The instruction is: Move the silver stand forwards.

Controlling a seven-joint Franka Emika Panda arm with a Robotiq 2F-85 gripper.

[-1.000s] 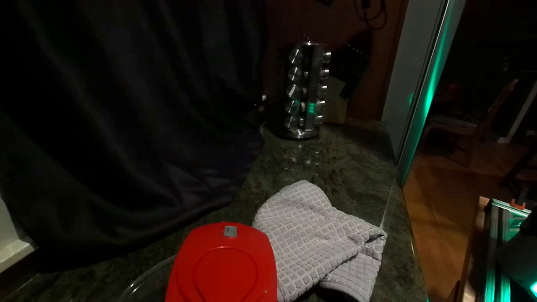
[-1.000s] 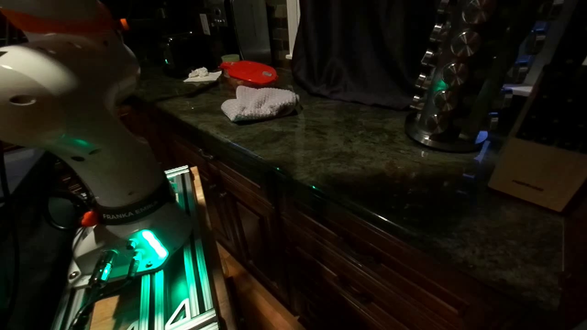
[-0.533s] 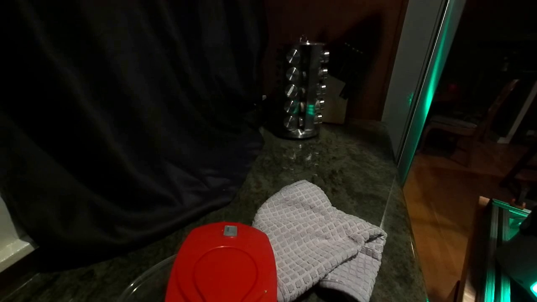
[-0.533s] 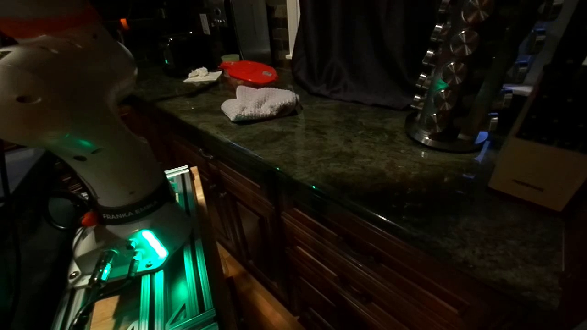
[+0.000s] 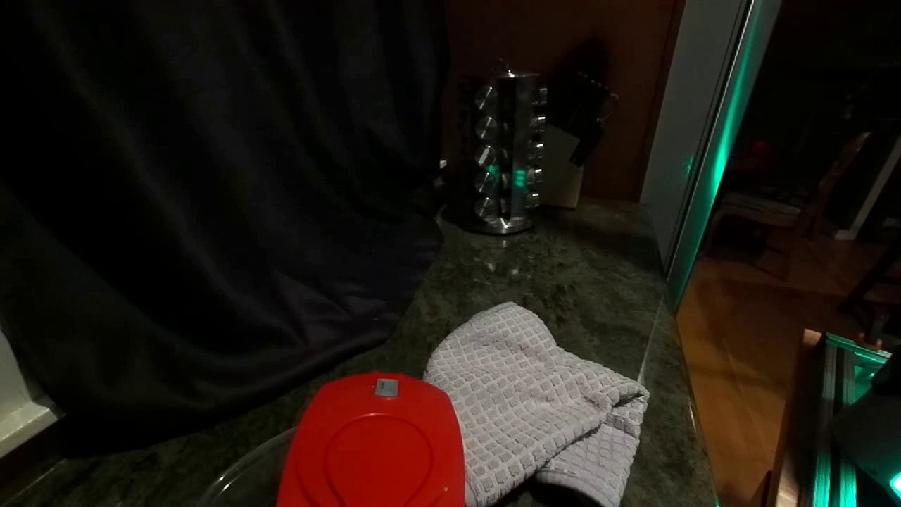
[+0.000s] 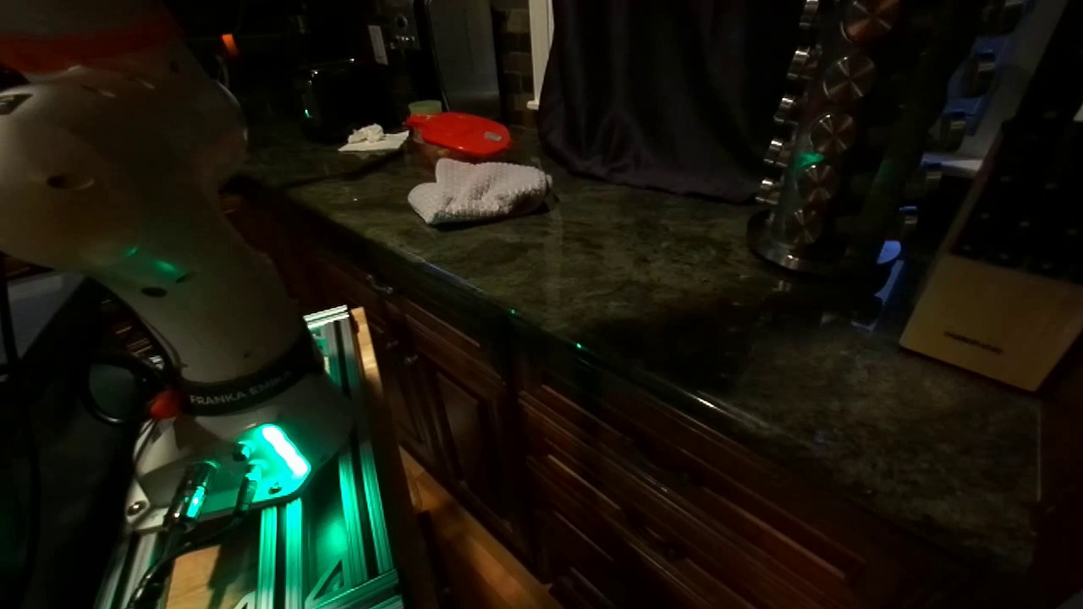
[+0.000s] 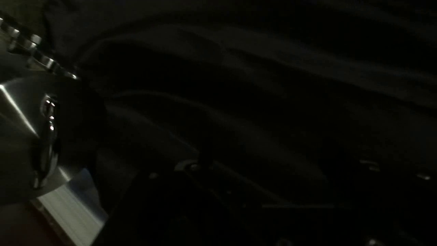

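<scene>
We see the silver stand [image 5: 517,151] upright, the knife block [image 6: 990,317] near it; in the dark wrist view the gripper [image 7: 268,150] lies right of the stand, jaws apart, holding nothing visible; we judge it must travel sideways first.

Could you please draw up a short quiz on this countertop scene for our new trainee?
1. Multiple choice: what stands beside the tall, cylindrical silver metal stand? (a) a yellow teapot; (b) a tan wooden knife block; (c) a blue mug.
2. True or false: the stand lies toppled on its side.
3. Fill in: the pale, waffle-textured ____ lies beside the red plastic lid.

Key:
1. b
2. False; it stands upright.
3. cloth
</scene>
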